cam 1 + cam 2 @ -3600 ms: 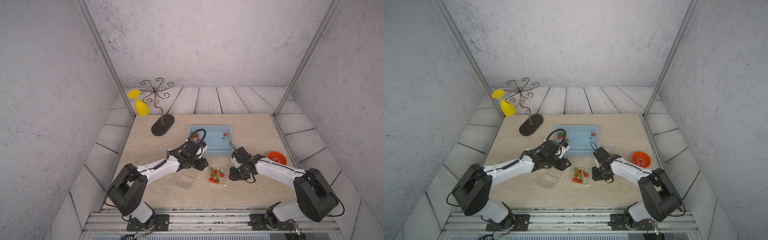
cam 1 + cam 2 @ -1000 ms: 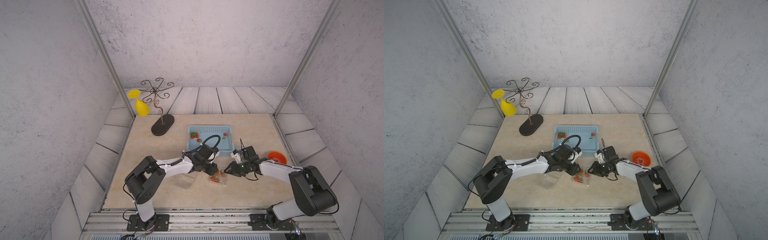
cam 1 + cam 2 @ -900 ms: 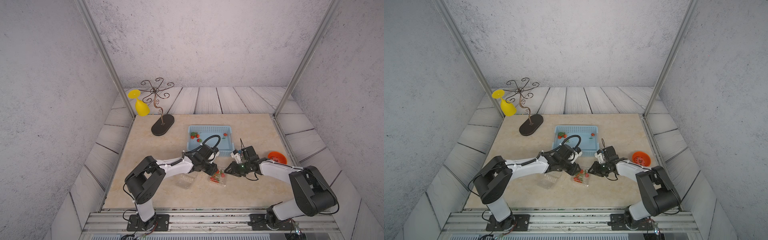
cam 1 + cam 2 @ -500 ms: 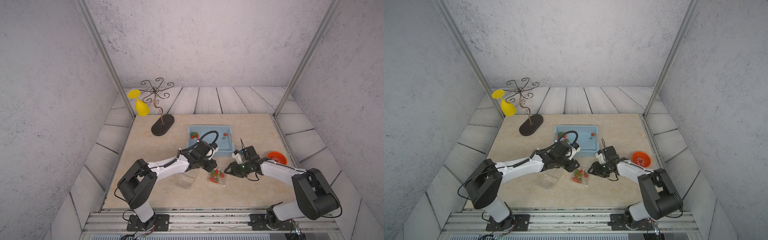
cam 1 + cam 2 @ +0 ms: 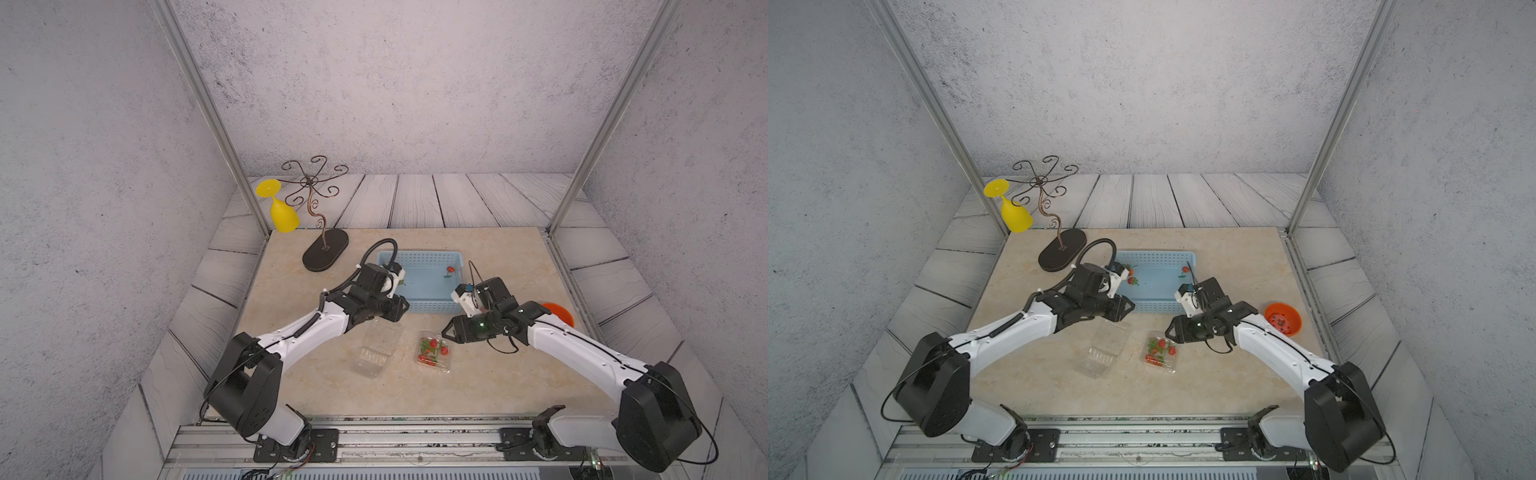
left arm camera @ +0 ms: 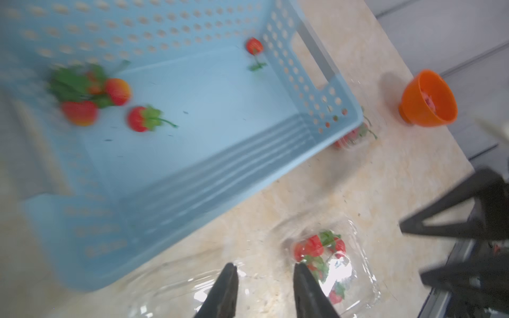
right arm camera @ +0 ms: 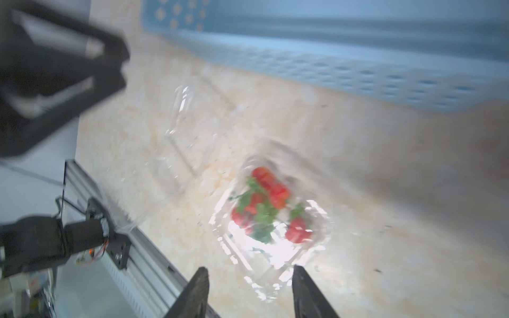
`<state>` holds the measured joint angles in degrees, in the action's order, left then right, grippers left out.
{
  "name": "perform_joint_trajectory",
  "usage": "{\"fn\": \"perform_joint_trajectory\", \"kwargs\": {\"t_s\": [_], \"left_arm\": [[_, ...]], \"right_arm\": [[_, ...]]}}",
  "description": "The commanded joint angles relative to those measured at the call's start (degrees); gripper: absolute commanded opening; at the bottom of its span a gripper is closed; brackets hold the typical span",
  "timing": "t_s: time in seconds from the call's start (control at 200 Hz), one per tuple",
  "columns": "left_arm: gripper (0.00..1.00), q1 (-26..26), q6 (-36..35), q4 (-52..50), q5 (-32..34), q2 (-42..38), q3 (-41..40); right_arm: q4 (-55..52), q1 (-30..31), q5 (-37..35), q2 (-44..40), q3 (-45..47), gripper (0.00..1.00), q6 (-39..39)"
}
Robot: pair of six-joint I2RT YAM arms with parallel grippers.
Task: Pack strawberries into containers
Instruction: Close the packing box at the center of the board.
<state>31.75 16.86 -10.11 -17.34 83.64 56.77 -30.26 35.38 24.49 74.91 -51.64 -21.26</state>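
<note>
A clear container (image 5: 434, 354) (image 5: 1160, 352) with several strawberries (image 7: 271, 192) inside lies on the table, its lid looking shut. An empty container (image 5: 376, 347) (image 5: 1104, 348) lies open to its left. My left gripper (image 5: 399, 311) (image 6: 264, 268) hangs over the empty one near the basket's front wall, jaws slightly open with nothing between them. My right gripper (image 5: 451, 332) (image 7: 251, 271) stands open just right of the filled container, not touching it. Loose strawberries (image 6: 139, 119) (image 5: 1133, 281) lie in the blue basket (image 5: 432, 307). A third container (image 6: 354, 137) with berries sits by the basket's corner.
An orange bowl (image 5: 1283, 318) (image 6: 427, 99) stands at the right edge of the table, holding something red. A metal stand (image 5: 324, 253) with a yellow glass (image 5: 282, 212) stands at the back left. Bare table lies in front of the containers.
Both grippers have drawn back from the filled container. The left one rose toward the basket's front wall, and the right jaws have spread wider.
</note>
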Motion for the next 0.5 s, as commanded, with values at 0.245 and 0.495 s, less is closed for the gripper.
{"fn": "perform_joint_trajectory", "kwargs": {"t_s": [0.245,0.495], "left_arm": [[0.37,-22.7,4.9,-8.8,-4.9,-13.0,-2.4],[0.37,-26.3,8.5,-4.2,-7.4,-12.2,-7.3]], "right_arm": [[-6.6,17.7,-5.3,15.5,-11.4,0.49,5.3],[-9.2,18.9,-10.2,24.2,-20.5,0.50,2.6]]}}
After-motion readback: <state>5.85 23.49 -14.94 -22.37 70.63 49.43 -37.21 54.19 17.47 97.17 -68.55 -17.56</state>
